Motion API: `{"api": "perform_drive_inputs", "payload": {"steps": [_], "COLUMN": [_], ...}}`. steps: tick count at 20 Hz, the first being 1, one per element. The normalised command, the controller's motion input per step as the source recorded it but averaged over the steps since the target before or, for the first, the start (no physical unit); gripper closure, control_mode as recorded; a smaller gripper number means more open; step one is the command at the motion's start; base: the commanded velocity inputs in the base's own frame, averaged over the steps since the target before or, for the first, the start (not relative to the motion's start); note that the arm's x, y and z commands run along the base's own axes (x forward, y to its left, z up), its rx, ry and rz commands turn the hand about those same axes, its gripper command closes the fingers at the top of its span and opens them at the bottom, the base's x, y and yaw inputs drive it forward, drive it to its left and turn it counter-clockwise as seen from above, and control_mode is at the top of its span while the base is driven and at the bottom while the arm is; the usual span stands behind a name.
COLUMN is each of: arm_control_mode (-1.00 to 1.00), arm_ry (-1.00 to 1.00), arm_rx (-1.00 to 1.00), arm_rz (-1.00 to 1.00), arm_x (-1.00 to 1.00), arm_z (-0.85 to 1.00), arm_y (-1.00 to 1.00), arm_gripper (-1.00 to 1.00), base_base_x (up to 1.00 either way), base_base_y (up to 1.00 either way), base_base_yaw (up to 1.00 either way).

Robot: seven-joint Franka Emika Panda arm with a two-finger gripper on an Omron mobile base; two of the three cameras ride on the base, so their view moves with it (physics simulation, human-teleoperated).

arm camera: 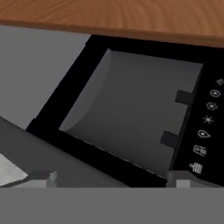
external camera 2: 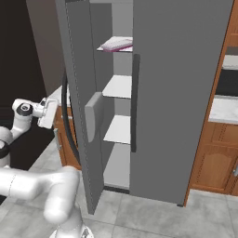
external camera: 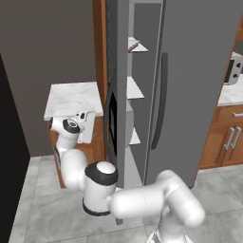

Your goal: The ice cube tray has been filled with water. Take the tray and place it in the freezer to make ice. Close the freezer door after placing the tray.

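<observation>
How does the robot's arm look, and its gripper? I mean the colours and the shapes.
The arm is made of thick, rounded, glossy white segments with dark bands at the joints. The gripper is a flat white block, and its finger tips are small and grey. No cables or markings show.

Flat even rendered light, soft shadows, slightly pixelated

- Freezer door stands almost edge-on in the left base view; its outer face shows at a steep slant.
- Tray is partly hidden behind the right door.
- Dispenser panel is cropped in the hand view.
</observation>
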Motion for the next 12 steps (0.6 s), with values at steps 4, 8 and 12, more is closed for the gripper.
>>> {"api": "perform_drive_inputs", "payload": {"steps": [4, 8, 12], "arm_control_mode": [-1.00, -1.00, -1.00], "arm_ry": [0.12, 0.16, 0.14], "arm_rx": [-0.06, -0.05, -0.03], "arm_rz": [0.00, 0.00, 0.00], "arm_x": [0.58, 0.47, 0.16], "arm_z": [-0.26, -0.19, -0.11], "arm_y": [0.11, 0.01, -0.13], "arm_gripper": [-1.00, -1.00, -1.00], "base_base_x": [0.00, 0.00, 0.00], "base_base_y": [0.00, 0.00, 0.00], "base_base_yaw": [0.00, 0.00, 0.00]}}
